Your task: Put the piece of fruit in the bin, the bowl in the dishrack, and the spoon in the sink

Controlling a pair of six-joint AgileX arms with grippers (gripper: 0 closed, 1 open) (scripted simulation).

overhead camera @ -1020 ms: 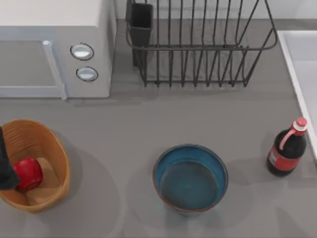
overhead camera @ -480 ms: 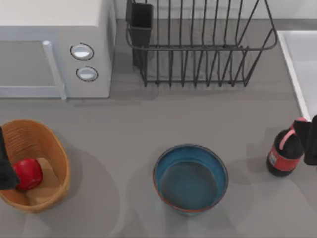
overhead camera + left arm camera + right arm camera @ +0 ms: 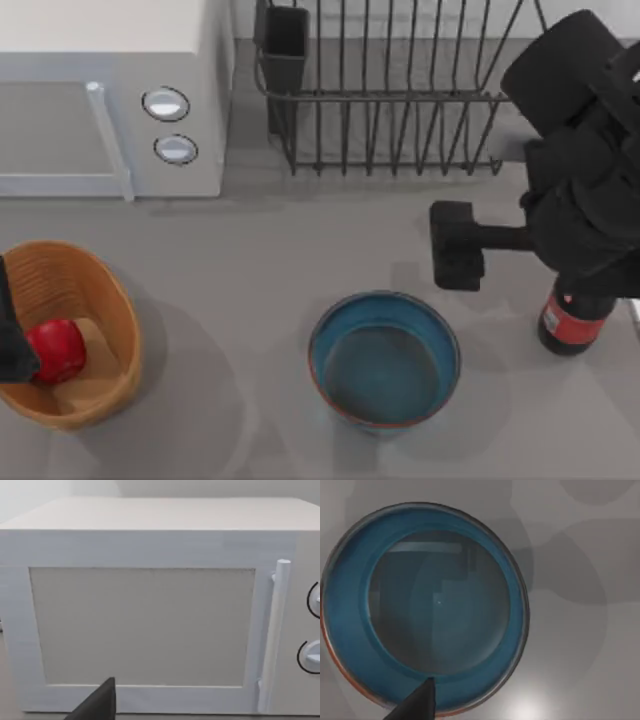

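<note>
The piece of fruit (image 3: 58, 350) already lies inside the bin (image 3: 105, 290) at the left of the surface (image 3: 260, 260), so that part of the task looks done. The left gripper (image 3: 12, 335) sits at the left edge beside the fruit, and whether its jaws are spread or closed cannot be told; its wrist camera faces the white microwave (image 3: 150, 610).

The bowl (image 3: 384, 359) stands upright and empty on the surface, near the front and a little right of centre, well apart from the dishrack (image 3: 400, 95) at the back. The right gripper (image 3: 457, 245) hangs above the surface just behind the bowl's far rim, its wrist camera looking straight down into the bowl (image 3: 422, 605), which suggests it is lining up for a rim grasp. Its jaws' state cannot be made out either.

A dark bottle (image 3: 572, 322) stands close beneath the right arm, a likely thing to knock. No spoon can be made out.
</note>
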